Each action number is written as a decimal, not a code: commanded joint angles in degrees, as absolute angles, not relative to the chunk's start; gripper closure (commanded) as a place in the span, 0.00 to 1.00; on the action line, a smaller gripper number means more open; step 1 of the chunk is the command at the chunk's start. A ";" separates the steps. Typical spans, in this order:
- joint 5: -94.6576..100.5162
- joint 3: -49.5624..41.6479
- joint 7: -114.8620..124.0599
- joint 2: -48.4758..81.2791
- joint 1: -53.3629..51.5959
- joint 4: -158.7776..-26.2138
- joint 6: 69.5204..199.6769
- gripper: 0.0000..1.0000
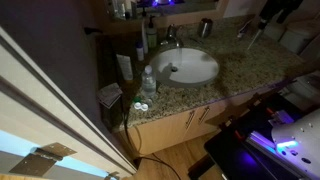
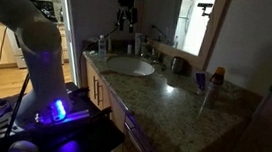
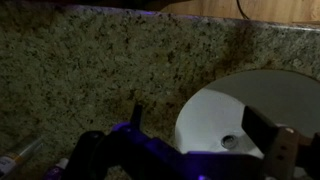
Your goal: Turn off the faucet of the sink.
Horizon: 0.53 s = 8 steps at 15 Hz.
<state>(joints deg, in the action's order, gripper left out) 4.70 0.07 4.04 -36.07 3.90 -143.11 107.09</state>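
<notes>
The sink [image 1: 195,72] is a white oval basin set in speckled brown granite; it also shows in an exterior view [image 2: 127,67] and in the wrist view [image 3: 255,100], with its dark drain hole [image 3: 232,142]. The small chrome faucet [image 1: 171,40] stands at the basin's back rim and shows in the other exterior view too [image 2: 145,49]. It is out of the wrist view. My gripper [image 2: 127,23] hangs well above the basin and faucet, touching nothing. In the wrist view the gripper [image 3: 200,128] is open and empty, with its fingers on either side of the basin's edge.
A clear plastic bottle [image 1: 148,81] stands on the counter beside the basin. A dark metal cup [image 1: 205,27] is at the back, also in the other exterior view [image 2: 177,64]. Several bottles [image 2: 104,45] crowd the wall end. The granite counter [image 3: 90,70] surrounds the sink.
</notes>
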 commanded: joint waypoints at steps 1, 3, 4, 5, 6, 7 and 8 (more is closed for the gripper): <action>4.82 -0.14 4.14 -36.04 3.66 -142.99 106.94 0.00; 4.82 -0.14 4.14 -36.04 3.66 -142.99 106.94 0.00; 4.82 -0.14 4.14 -36.04 3.66 -142.99 106.94 0.00; 4.97 -0.48 2.65 -36.02 3.33 -142.88 106.55 0.00; 4.33 -1.13 1.09 -36.24 2.74 -143.27 107.80 0.00; 4.50 -1.47 -0.52 -36.59 2.33 -143.93 110.02 0.00; 4.08 -1.85 -1.81 -36.70 1.87 -144.16 111.42 0.00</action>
<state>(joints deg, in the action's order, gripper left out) 4.65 -0.06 2.26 -36.07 3.42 -143.11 107.95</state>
